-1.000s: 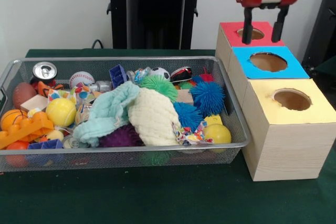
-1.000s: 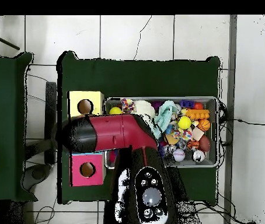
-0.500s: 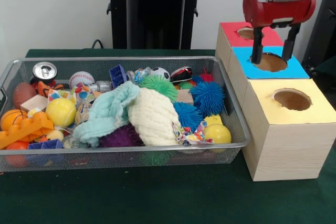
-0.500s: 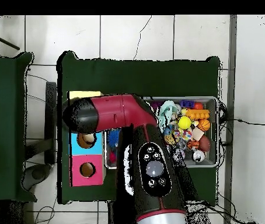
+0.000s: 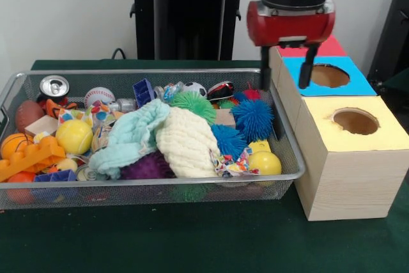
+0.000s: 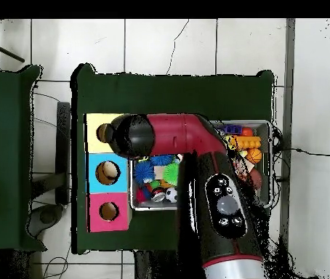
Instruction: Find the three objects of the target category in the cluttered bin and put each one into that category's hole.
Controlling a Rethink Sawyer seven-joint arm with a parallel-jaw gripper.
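The gripper point(image 5: 286, 73) hangs from the red and black arm point(image 6: 215, 196) over the gap between the wire bin point(image 5: 289, 151) and the blue-topped box point(image 5: 355, 83). Its two dark fingers point(image 5: 307, 71) stand apart with nothing between them, one over the bin's end wall and one at the edge of the blue box.

Taking the bin as the landmark: three wooden boxes stand in a row just outside its end wall, the yellow-topped box point(image 5: 377, 137) nearest the camera in the front view, the blue one behind it, and the red-topped box point(image 5: 327, 48) farthest back, each with a round hole in its top.

Inside the bin, the spiky blue ball point(image 5: 254, 119) lies by that end wall, just below the gripper, with a second spiky blue ball point(image 5: 228, 140) and a spiky green ball point(image 5: 193, 104) beside it. A pale yellow cloth point(image 5: 187, 143) and a mint cloth point(image 5: 131, 136) fill the middle. A yellow ball point(image 5: 74, 137), an orange block point(image 5: 30, 157), a baseball point(image 5: 98, 96) and a can point(image 5: 54, 85) lie toward the opposite end. Which category is the target cannot be told from these views.

The bin and boxes sit on the green counter point(image 5: 192, 241).
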